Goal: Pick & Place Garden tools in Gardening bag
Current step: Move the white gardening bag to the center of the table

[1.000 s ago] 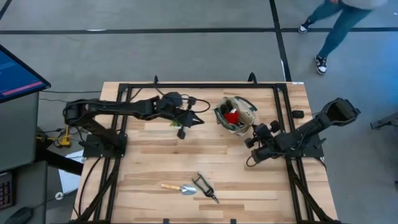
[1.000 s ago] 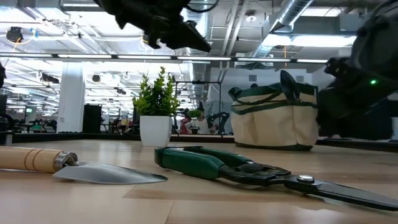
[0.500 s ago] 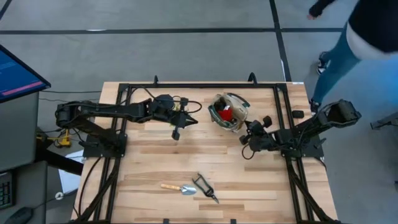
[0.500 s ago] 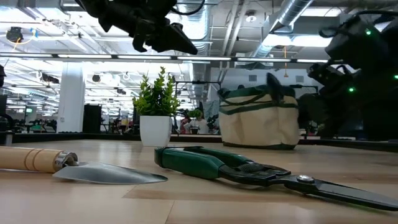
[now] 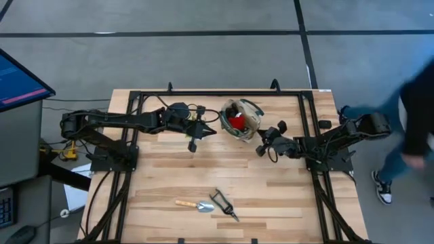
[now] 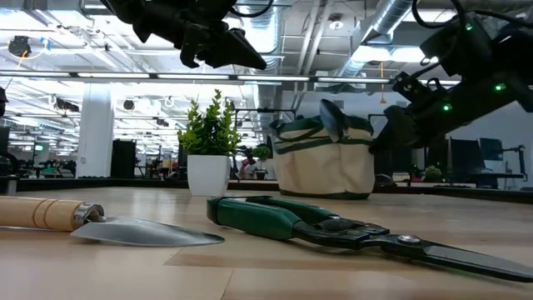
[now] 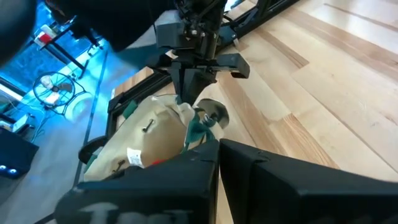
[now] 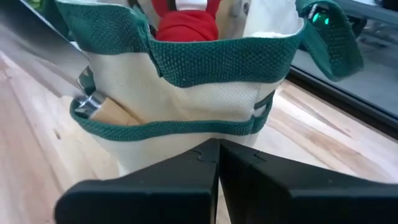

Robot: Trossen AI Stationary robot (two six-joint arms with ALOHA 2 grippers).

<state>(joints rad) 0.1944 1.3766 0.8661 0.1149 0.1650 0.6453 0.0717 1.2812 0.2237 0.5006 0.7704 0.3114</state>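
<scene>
The beige gardening bag (image 5: 241,120) with green trim stands on its base at the table's far middle. A red piece (image 5: 235,123) lies inside it, and a wooden-handled trowel (image 8: 99,111) sticks in its side pocket. My right gripper (image 5: 261,146) is shut at the bag's right side. My left gripper (image 5: 193,139) is shut and empty, raised to the left of the bag. A second trowel (image 5: 193,205) and green-handled shears (image 5: 224,205) lie flat near the front edge. They also show in the low view, the trowel (image 6: 108,227) to the left of the shears (image 6: 333,229). My right gripper meets the bag's side wall at the pocket's green trim (image 8: 205,129), low on the side that faces the table's right. The trim runs just above the shut fingertips (image 8: 186,165), so it isn't pinched there. The fingers come about level from the right. The bag stays upright on the table.
A small green potted plant (image 6: 208,150) stands left of the bag, under my left arm. A black frame (image 5: 203,93) runs around the table's edges. A person (image 5: 413,122) stands beyond the right edge. There is bare wood between the bag and the front tools.
My right gripper has gone toward the table's left edge. The bag has slid along the table with it, still upright. My left gripper has drawn back a little toward the left edge.
</scene>
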